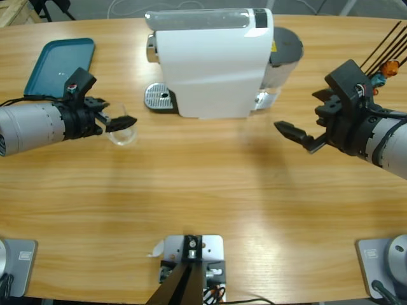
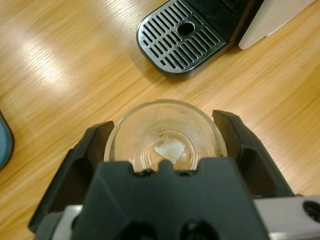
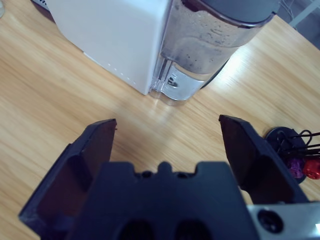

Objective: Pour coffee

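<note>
The long pale wooden table (image 1: 210, 190) has metal mounts along its near edge.

At approx 9 o'clock the left gripper (image 1: 117, 121) reaches in from the left edge, its 2 black jaws clenched w/ 1 each side of a small clear drinking glass (image 1: 123, 131) standing upright on the wood. Left wrist view: the glass (image 2: 165, 137) sits between the jaws (image 2: 165, 145), rim up, w/ only a pale glint at its base; can't tell if any coffee is in it.

At approx 3 o'clock the right gripper (image 1: 296, 135) comes in from the right edge, jaws spread wide and grasping nothing, over bare wood. Right wrist view confirms: gripper (image 3: 167, 145) open, with the machine's tank end beyond it.

Farther back, approx 12 o'clock, stands the white boxy plastic coffee machine (image 1: 213, 63), w/ a clear water tank (image 3: 210, 45) under a grey lid on its right end. Its grey slotted metal drip tray (image 1: 160, 98) sticks out at the left end, just beyond the glass and apart from it; also seen in the left wrist view (image 2: 182, 42).

Far corner, approx 10 o'clock: a teal rectangular plastic tray (image 1: 60, 63). Far right, approx 2 o'clock: a black wire capsule rack (image 1: 385, 54) holding small purple and red capsules (image 3: 304, 167).
</note>
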{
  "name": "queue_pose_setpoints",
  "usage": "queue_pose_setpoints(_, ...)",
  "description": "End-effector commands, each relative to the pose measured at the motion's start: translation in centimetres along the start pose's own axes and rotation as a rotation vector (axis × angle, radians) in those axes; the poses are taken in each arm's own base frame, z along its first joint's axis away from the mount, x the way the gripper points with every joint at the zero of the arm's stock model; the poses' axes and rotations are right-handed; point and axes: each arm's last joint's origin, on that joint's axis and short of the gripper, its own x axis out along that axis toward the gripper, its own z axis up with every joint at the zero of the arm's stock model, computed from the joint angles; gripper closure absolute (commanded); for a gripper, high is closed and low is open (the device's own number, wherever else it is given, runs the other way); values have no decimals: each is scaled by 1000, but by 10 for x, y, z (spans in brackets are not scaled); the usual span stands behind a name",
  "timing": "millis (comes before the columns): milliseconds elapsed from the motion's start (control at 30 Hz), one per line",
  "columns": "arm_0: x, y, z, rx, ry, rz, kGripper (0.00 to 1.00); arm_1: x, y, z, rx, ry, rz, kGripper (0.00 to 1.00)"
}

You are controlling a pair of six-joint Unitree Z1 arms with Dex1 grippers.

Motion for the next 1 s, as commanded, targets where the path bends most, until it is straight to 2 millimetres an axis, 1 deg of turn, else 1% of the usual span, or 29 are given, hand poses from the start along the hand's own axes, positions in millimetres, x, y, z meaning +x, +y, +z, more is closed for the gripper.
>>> queue_pose_setpoints(33,2,-5,-10,1,19,-4,363,4,-2,-11,3,32,-14,105)
queue_pose_setpoints(100,-3,-4,-4,21,-33,-7,363,4,-2,-12,4,30,-14,104)
queue_pose_setpoints(167,-8,-4,10,58,-103,-2,358,3,-3,-11,5,27,-14,104)
queue_pose_setpoints(233,-14,-4,20,76,-137,-15,358,3,-3,-12,6,27,-11,104)
queue_pose_setpoints(300,-13,-5,28,97,-152,-21,358,2,-3,-12,7,25,-10,105)
queue_pose_setpoints(367,-8,-1,33,111,-154,-29,358,0,-4,-12,9,21,-8,105)
queue_pose_setpoints(533,12,19,45,104,-152,-138,362,-1,-5,-13,9,21,-9,105)
queue_pose_setpoints(600,22,29,47,91,-145,-163,363,-1,-5,-13,8,22,-10,105)
queue_pose_setpoints(700,36,38,51,87,-136,-177,363,0,-6,-12,13,23,-15,105)
queue_pose_setpoints(833,55,43,53,100,-114,-180,363,1,-10,-12,31,26,-23,105)
queue_pose_setpoints(967,68,43,60,115,-117,-196,366,3,-15,-12,45,35,-27,105)
queue_pose_setpoints(1000,70,43,60,119,-114,-197,381,3,-16,-12,47,36,-29,105)
